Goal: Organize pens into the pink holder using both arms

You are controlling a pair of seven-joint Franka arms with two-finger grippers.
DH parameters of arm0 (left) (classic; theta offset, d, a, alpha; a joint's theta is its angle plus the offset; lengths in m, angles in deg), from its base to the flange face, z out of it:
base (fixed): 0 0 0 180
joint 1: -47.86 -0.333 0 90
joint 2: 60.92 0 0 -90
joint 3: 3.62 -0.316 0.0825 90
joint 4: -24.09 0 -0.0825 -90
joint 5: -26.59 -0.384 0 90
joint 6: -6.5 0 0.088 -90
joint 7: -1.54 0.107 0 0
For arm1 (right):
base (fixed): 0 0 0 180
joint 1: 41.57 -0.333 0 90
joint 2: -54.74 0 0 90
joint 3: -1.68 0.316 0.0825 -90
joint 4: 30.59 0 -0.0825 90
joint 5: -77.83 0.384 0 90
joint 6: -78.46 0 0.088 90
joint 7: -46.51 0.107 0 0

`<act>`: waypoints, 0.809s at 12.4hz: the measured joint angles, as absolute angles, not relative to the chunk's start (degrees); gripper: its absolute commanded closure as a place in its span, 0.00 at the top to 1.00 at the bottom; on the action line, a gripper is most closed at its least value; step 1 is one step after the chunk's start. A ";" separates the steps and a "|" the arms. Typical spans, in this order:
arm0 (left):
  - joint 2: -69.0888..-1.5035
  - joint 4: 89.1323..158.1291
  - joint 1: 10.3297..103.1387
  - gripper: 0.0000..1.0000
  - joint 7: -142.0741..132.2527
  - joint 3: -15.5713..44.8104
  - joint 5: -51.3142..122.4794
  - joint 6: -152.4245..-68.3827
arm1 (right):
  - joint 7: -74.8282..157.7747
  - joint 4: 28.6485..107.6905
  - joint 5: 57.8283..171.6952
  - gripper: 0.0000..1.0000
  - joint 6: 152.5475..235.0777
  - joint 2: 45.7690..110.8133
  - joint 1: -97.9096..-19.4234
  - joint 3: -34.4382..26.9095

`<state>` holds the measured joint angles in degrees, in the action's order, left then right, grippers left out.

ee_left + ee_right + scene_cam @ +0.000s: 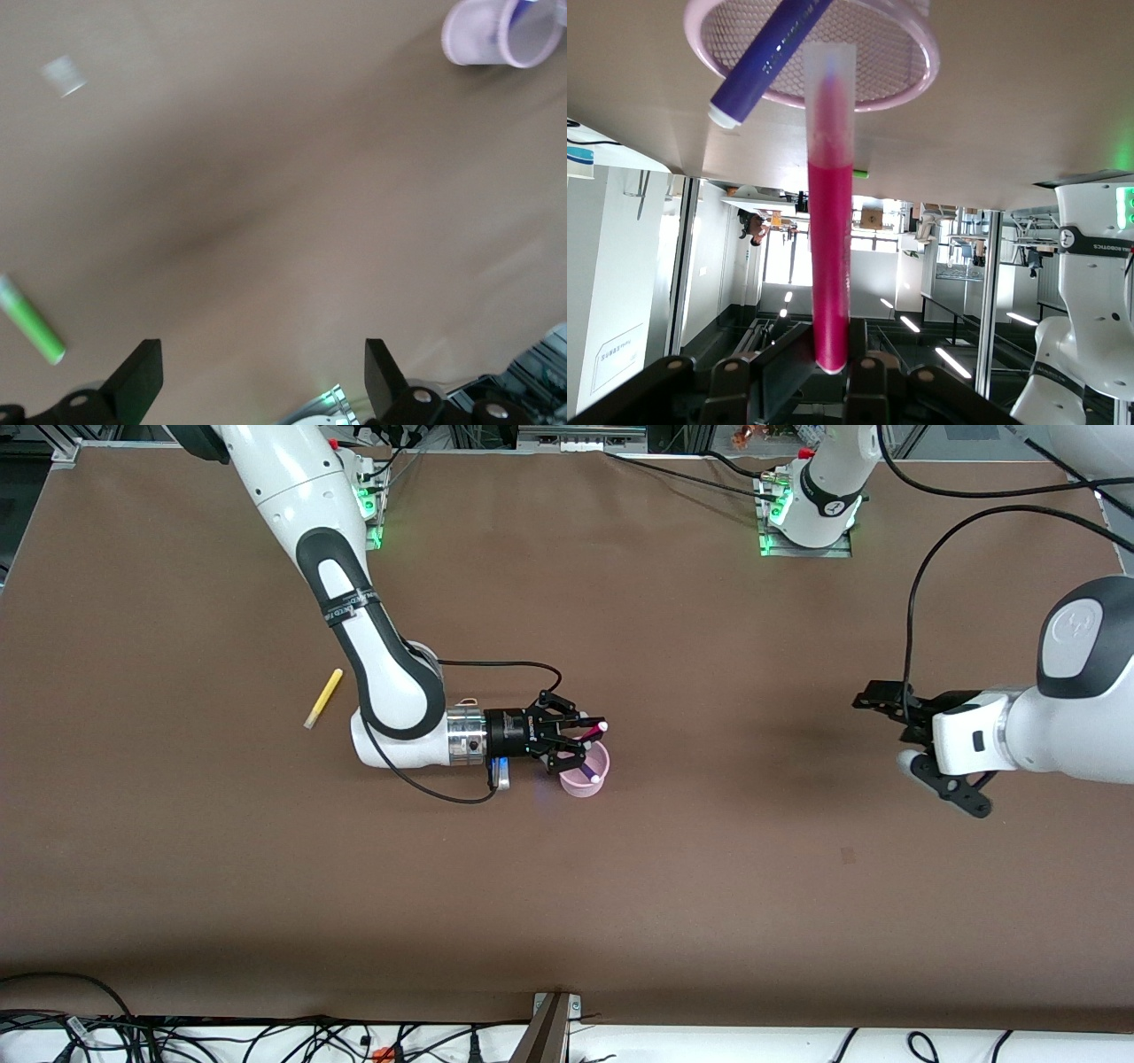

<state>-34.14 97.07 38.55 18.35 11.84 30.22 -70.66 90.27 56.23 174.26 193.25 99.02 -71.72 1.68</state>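
Fingers of the right gripper (580, 746) pinch one end of a slim magenta marker pen (830, 212), its pale tip poised at the rim of the small pale pink translucent plastic cup (586, 771), where a dark purple pen (771, 57) already leans. Tipping the magenta pen steeper before release would likely keep it from catching the rim. A yellow pen (323, 698) lies toward the right arm's end; a green pen (31, 323) lies under the left gripper (257, 372), which is moving, wide open and empty
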 measured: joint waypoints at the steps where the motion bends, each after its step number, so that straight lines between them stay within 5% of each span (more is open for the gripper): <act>1: -35.65 96.70 38.89 1.00 14.51 12.21 26.38 -69.82 | 90.22 55.59 174.27 0.20 193.49 99.57 -71.86 1.68; 4: -40.49 96.72 41.44 1.00 3.72 12.82 17.55 -69.09 | 89.89 54.04 174.28 0.21 194.23 101.32 -72.00 1.67; 5: -41.76 97.70 42.16 1.00 1.45 12.78 17.22 -70.96 | 89.54 53.62 174.29 0.55 194.65 101.86 -72.15 1.67; 6: -44.03 101.36 42.46 1.00 0.34 12.49 17.05 -75.87 | 89.25 53.28 174.31 1.00 195.05 102.33 -72.34 1.68; 10: -57.73 121.83 42.91 1.00 -0.36 6.11 20.48 -90.42 | 88.88 51.57 174.39 1.00 195.19 102.58 -72.41 1.34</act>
<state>-57.73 121.83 42.91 -0.36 6.11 20.48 -90.42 88.88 51.57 174.39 195.19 102.58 -72.41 1.34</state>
